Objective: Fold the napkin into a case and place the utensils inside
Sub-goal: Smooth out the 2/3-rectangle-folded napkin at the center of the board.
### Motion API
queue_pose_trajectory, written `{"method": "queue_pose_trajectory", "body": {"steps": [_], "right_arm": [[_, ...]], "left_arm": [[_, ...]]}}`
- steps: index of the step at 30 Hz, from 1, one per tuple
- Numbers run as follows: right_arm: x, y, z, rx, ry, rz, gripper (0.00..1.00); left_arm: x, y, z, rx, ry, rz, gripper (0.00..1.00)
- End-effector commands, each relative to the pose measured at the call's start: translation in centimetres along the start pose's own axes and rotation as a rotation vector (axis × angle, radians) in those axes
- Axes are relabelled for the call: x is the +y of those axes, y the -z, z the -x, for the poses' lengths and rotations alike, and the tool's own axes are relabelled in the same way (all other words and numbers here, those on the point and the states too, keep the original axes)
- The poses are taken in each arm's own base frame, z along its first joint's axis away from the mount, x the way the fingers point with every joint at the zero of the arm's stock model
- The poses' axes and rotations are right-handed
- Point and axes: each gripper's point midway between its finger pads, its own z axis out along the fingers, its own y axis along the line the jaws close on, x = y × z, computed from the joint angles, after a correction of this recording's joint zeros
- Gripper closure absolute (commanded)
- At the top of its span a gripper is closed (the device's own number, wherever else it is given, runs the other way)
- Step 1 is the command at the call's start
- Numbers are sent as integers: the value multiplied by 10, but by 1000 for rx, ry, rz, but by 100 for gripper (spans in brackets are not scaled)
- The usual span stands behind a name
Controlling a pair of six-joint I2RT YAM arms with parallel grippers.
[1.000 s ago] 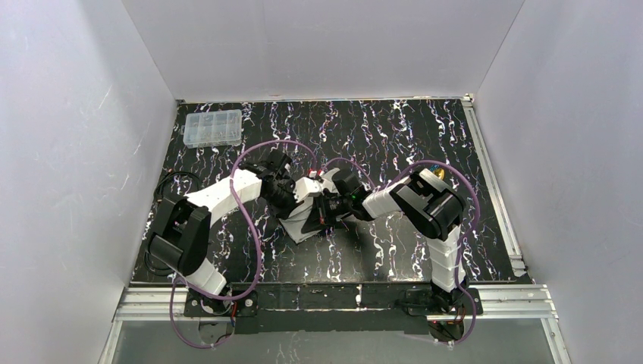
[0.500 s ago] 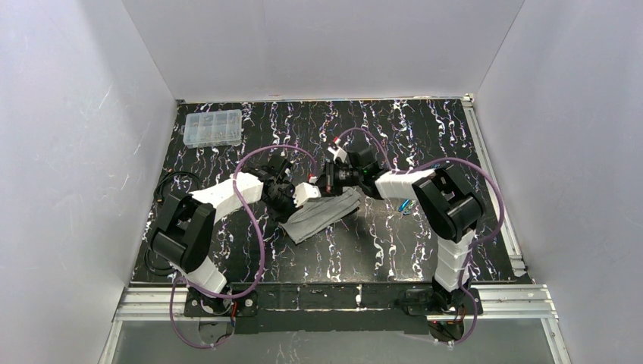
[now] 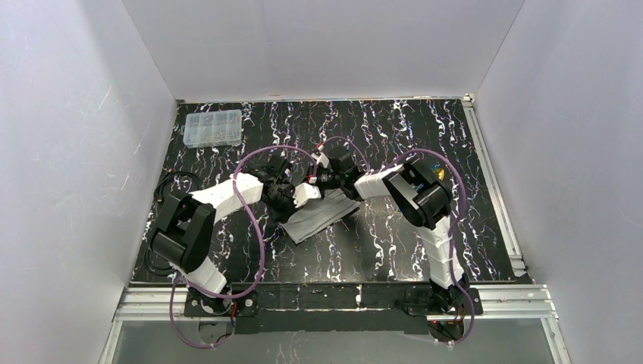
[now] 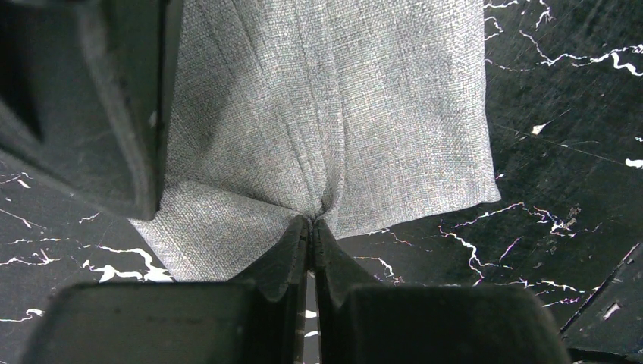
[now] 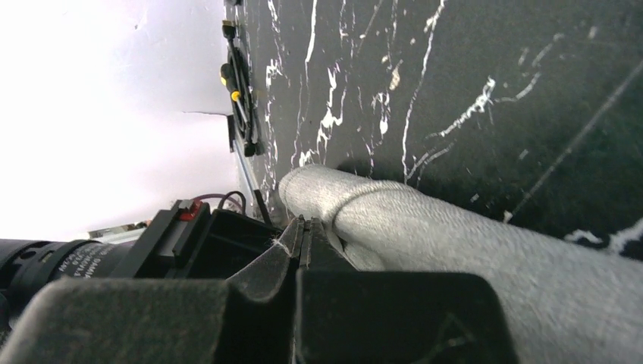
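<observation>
At the far left corner of the black white-veined table (image 3: 394,250) sits a clear plastic compartment box (image 3: 213,127) — small pieces lie in its cells, too small to tell apart. Near the table's middle, the left gripper (image 4: 309,227) is clamped tight on an edge of the light-grey woven napkin (image 4: 326,114), puckering the matte cloth there. The cloth lies as a long folded strip. Just right, the right gripper (image 5: 302,227) pinches its rolled, rounded far fold — jaws pressed together.
</observation>
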Motion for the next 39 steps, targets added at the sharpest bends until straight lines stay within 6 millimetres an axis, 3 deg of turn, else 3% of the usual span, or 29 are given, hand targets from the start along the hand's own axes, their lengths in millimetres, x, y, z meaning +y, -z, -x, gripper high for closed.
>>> {"method": "queue_pose_trajectory", "body": {"steps": [1, 7, 14, 15, 18, 23, 25, 30, 39], "right_arm": [[27, -9, 20, -40, 36, 92, 99], [7, -16, 17, -41, 4, 53, 99], [-54, -19, -2, 1, 0, -118, 99], [-59, -18, -4, 0, 1, -129, 99], [-67, -17, -7, -10, 3, -146, 99], [-62, -19, -2, -43, 24, -110, 99], [-57, -21, 1, -55, 30, -87, 99], [-48, -20, 2, -67, 46, -63, 99], [-40, -18, 1, -85, 45, -42, 99]], "left_arm": [[-7, -6, -10, 21, -14, -22, 100], [-7, -7, -11, 24, -18, -22, 100], [-8, -2, -8, 24, -19, -28, 100], [-7, 2, -6, 24, -16, -23, 97], [-6, 20, 6, -1, 16, -18, 71], [-20, 56, 29, -70, 32, -73, 59], [-17, 63, 34, -85, 36, -64, 58], [15, 65, 40, -124, 115, -29, 64], [37, 21, 17, -55, 178, -14, 87]]}}
